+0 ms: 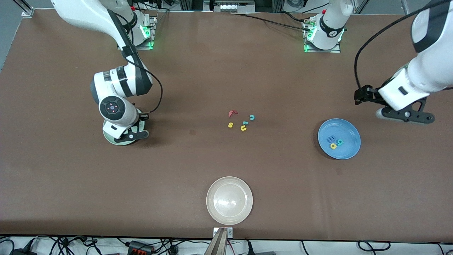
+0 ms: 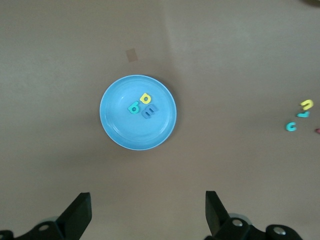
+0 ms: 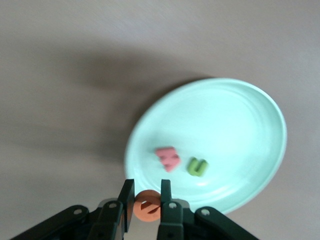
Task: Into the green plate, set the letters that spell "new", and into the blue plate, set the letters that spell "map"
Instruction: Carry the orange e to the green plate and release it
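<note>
The only readable characters are the foam letters themselves. Pinched in the right gripper (image 3: 147, 202) is an orange foam e (image 3: 146, 205). Below it, in the pale mint-green round plate (image 3: 240, 125), lie a pinkish-red foam w (image 3: 168, 158) and a green foam n (image 3: 198, 167).

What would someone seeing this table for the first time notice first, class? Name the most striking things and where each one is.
The right gripper hangs over the green plate at the right arm's end, jaws shut on the orange e, with the pink w and green n already in it. The blue plate at the left arm's end holds three letters below the open left gripper. Leftover letters lie mid-table, and a whitish plate sits nearest the front camera.
</note>
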You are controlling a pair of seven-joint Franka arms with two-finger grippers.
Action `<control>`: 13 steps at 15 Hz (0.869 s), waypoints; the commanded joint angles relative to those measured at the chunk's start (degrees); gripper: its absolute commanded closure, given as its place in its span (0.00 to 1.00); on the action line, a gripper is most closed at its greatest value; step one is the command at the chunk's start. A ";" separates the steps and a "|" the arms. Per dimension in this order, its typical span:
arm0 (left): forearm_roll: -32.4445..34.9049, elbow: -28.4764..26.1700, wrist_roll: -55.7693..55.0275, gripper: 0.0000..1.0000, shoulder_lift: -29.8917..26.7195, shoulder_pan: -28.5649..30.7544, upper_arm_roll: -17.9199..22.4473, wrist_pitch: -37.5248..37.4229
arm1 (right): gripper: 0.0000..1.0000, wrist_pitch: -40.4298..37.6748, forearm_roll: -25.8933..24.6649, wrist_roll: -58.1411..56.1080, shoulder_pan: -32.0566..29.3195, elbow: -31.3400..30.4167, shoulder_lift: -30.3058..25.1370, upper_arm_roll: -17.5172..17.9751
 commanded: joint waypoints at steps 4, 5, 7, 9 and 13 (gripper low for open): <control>-2.42 -8.10 6.30 0.00 -8.34 -3.35 6.02 3.99 | 0.87 6.37 -0.93 -14.32 -9.39 -5.87 -1.52 -0.90; -2.42 -8.37 5.86 0.00 -8.70 -3.09 6.02 3.99 | 0.87 8.39 -0.93 -14.41 -9.49 -7.28 -1.52 -0.90; -2.33 -9.42 4.98 0.00 -9.93 -2.48 6.11 3.99 | 0.87 12.25 -0.58 -14.32 -9.49 -9.39 -0.82 -0.90; -2.15 -9.51 4.37 0.00 -10.37 -2.21 6.11 3.99 | 0.87 14.72 -0.40 -14.15 -9.57 -9.58 0.85 -0.81; -1.54 -8.81 4.19 0.00 -9.93 -1.77 6.11 3.29 | 0.86 18.60 -0.40 -14.23 -9.49 -9.49 2.96 -0.81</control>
